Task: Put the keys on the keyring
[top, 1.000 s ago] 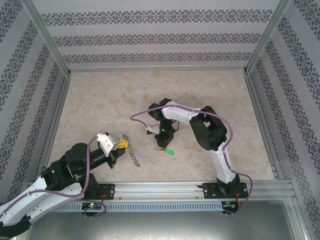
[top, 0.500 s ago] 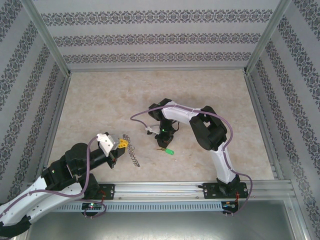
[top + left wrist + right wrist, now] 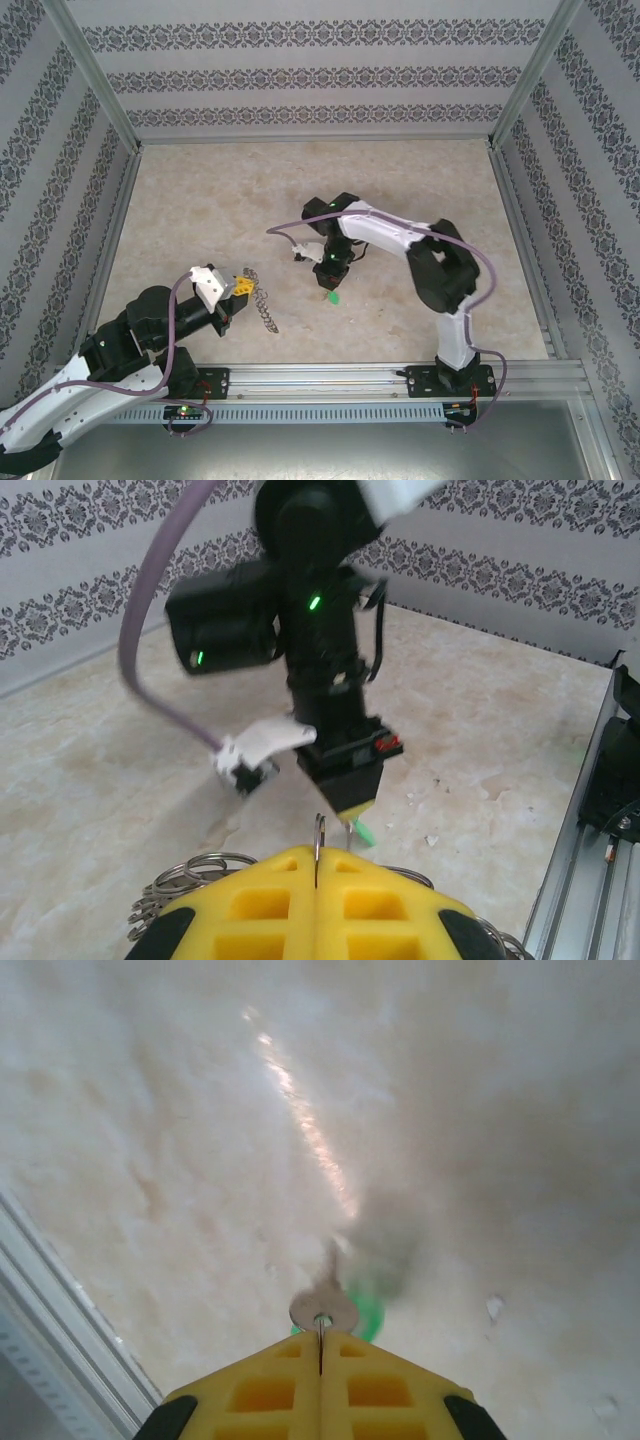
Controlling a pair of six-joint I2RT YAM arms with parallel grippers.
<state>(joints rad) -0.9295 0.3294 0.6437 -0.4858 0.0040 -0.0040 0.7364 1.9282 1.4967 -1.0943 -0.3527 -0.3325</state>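
Near the middle of the counter [image 3: 200, 200], the right pincer [image 3: 330, 283] points straight down with its yellow jaws pressed together on the key [image 3: 332, 297]. From above, the key's green head peeks out just past the fingertips on the side toward the arm bases. The right wrist view shows the grip closely. A round grey metal end with a small hole sits right at the seam of the closed fingertips. The thin grey stem runs straight on from there, away from the pincer and up the picture with a slight lean to the right. The green part lies half hidden behind the metal, just to its right. So the key's long axis continues the line of the pincer, pointing down at the counter. Whether its far tip touches the surface I cannot tell.

Well to the left and about as far from the bases, the left pincer [image 3: 244, 288] is also closed, clamped on the keyring [image 3: 265, 310]. In its own wrist view a thin wire loop stands upright in the seam between the yellow fingertips, and more small loops fan out to either side beneath them. From above, the string of loops trails from the fingertips diagonally toward the near right. The two pincers stand apart, the right tip pointing down and the left one nearly level toward the right, the key between them but close under the right one.
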